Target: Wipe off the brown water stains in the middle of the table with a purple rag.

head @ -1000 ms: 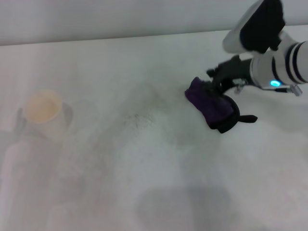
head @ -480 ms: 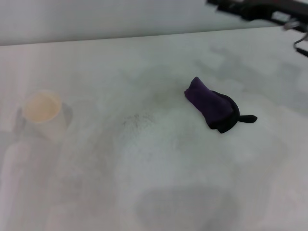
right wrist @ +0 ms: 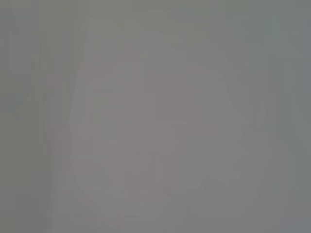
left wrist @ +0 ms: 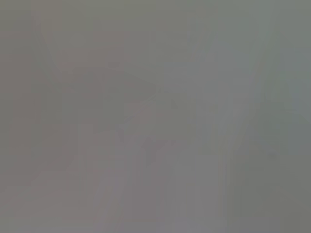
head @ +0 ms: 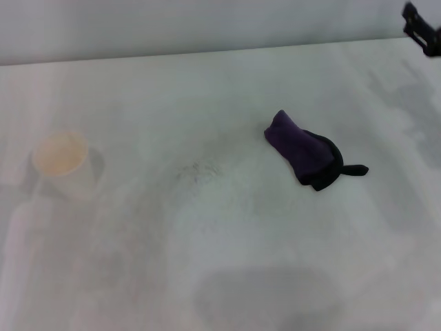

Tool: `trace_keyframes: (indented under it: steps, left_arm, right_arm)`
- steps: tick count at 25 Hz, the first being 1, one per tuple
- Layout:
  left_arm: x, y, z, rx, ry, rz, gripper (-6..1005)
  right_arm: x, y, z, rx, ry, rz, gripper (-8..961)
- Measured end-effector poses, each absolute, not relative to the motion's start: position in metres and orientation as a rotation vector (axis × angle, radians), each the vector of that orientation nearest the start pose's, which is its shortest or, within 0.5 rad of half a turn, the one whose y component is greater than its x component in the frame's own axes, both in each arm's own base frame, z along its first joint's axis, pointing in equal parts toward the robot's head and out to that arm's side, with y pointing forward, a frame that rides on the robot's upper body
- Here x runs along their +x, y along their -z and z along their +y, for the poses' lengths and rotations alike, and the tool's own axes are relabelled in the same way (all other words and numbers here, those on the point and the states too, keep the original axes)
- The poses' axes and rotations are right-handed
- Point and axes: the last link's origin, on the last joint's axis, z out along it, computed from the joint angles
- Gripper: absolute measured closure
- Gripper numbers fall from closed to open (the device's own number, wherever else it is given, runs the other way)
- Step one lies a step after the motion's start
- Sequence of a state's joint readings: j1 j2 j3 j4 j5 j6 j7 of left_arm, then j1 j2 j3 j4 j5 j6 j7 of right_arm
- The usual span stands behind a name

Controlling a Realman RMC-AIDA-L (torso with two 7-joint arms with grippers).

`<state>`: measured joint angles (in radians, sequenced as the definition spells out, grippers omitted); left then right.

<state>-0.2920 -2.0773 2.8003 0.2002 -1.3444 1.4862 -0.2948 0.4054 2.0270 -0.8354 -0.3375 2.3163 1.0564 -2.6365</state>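
The purple rag (head: pixel 304 156) lies loose on the white table (head: pixel 227 255), right of the middle, with its black strap pointing right. Nothing holds it. Only a black tip of my right gripper (head: pixel 422 27) shows, at the far right edge of the head view, raised and well away from the rag. I cannot make out a tan-brown stain on the table. A faint grey speckled smudge (head: pixel 200 171) lies left of the rag. My left gripper is out of view. Both wrist views show only blank grey.
A pale cup (head: pixel 63 164) with a tan inside stands on the left side of the table. The table's far edge (head: pixel 207 54) meets a light wall.
My right gripper let go of the rag and pulled up and away to the far right corner. The rag stays where it was left.
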Motion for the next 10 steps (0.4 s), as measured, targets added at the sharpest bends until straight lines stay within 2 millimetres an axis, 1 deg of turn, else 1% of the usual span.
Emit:
trace_keyframes:
  steps: [1, 4, 10]
  left_arm:
    - [-0.3343, 0.0074, 0.2654, -1.458, 0.965, -0.606, 122]
    - [-0.3339, 0.0068, 0.2667, -1.462, 0.964, -0.6, 122]
    - [-0.335, 0.0074, 0.2674, -1.467, 0.957, -0.607, 122]
  right_arm:
    - [0.3563, -0.0612, 0.3556, -1.633, -0.61, 0.474, 101]
    - [0.3603, -0.054, 0.353, -1.609, -0.577, 0.477, 101]
    - [0.3602, -0.053, 0.3531, -1.609, -0.569, 0.468, 101]
